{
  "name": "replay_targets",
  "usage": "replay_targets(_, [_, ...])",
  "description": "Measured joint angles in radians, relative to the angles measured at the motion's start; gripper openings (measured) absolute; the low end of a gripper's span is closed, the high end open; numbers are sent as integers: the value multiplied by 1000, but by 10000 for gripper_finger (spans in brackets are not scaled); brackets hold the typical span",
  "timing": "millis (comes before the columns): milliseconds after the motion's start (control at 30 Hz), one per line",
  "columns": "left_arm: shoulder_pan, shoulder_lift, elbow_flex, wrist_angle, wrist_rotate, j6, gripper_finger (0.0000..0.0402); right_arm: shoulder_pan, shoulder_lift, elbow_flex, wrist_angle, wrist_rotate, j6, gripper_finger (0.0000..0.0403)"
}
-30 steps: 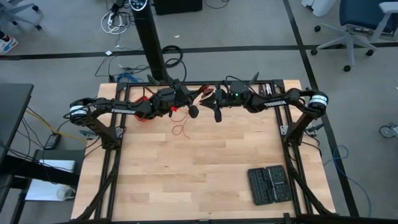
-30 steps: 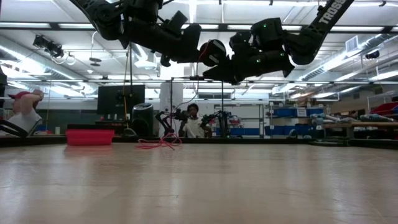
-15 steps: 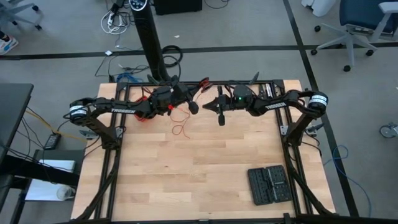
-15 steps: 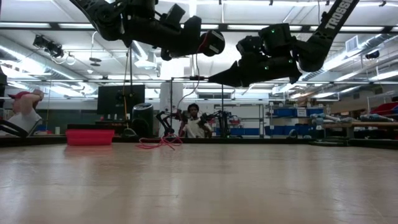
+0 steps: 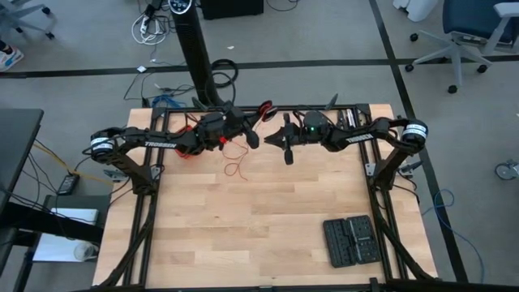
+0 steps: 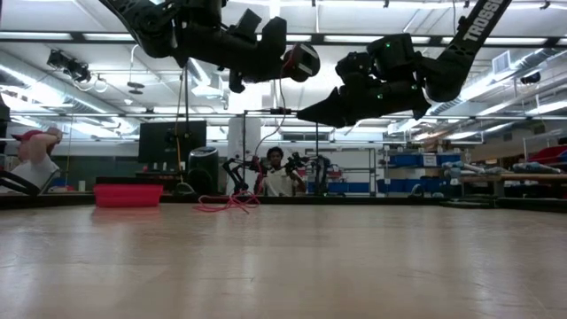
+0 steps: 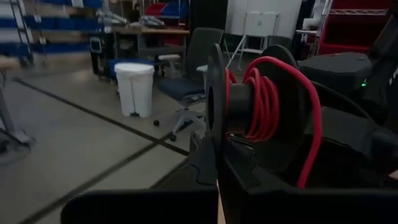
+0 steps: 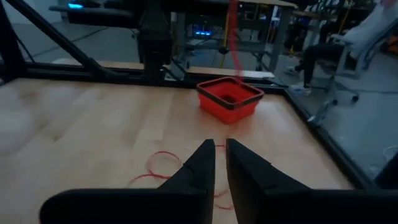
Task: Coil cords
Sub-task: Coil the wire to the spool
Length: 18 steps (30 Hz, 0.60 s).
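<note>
Left gripper point(image 5: 253, 139) was clamped on a spool point(image 7: 249, 109) above the table's far edge; red wire point(image 5: 235, 169) was partly wound, the rest lying loose on the table point(image 5: 268, 219). Right gripper point(image 5: 286, 151) hovered nearby, fingers narrowly apart, empty. Risk: slack wire snagging or slipping off the spool.

my feed rn: wire point(image 7: 264, 99) bright red | spool point(image 7: 217, 106) black | box point(image 8: 229, 98) red, dark rim | table point(image 5: 259, 219) pale wood

Wooden table point(image 5: 259, 203): red wire point(image 5: 235, 169), red box point(image 8: 229, 98), apparently black case point(image 5: 349, 240).
</note>
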Motion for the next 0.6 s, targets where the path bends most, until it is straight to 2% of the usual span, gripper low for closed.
replay_targets(233, [0, 0, 0, 11, 0, -54, 1, 43, 0, 0, -9, -14, 122, 44])
replay_targets(433, [0, 0, 0, 14, 0, -55, 1, 115, 1, -26, 3, 73, 179, 51])
replay_targets(600, [7, 0, 4, -49, 43, -210, 1, 153, 1, -26, 5, 129, 224, 63])
